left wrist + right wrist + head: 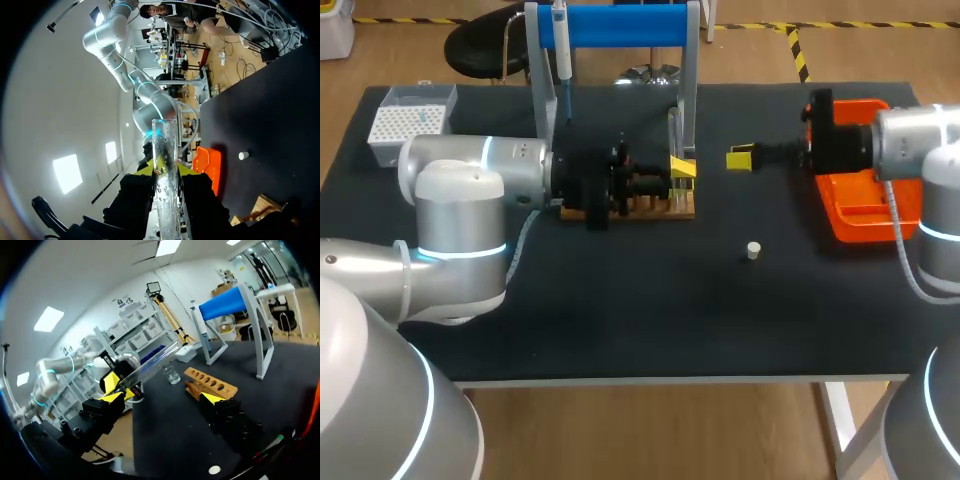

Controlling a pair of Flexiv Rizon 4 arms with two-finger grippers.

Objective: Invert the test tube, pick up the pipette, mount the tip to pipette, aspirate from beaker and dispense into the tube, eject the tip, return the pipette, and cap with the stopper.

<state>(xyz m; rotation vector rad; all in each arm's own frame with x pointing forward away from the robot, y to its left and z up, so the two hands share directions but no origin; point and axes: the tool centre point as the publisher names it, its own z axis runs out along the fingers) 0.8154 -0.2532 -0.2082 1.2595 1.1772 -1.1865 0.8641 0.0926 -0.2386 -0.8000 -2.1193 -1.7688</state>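
1. Left gripper (165, 170): fingers pinch the tube (165, 137) from two sides. The tube runs out past the yellow tips, with droplets inside.
2. The held tube sits over the right end of the rack (638, 211).
3. Right gripper (162, 395): fingers spread wide, touching nothing, facing the left gripper.
4. Stopper (753, 250) lies on the table, apart from both grippers.
5. Pipette (561, 42) hangs on the stand (620, 24).

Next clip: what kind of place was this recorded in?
Probably a mock chemistry bench in a robot lab: a glass test tube, a wooden tube rack and a pipette hanging on a blue stand.
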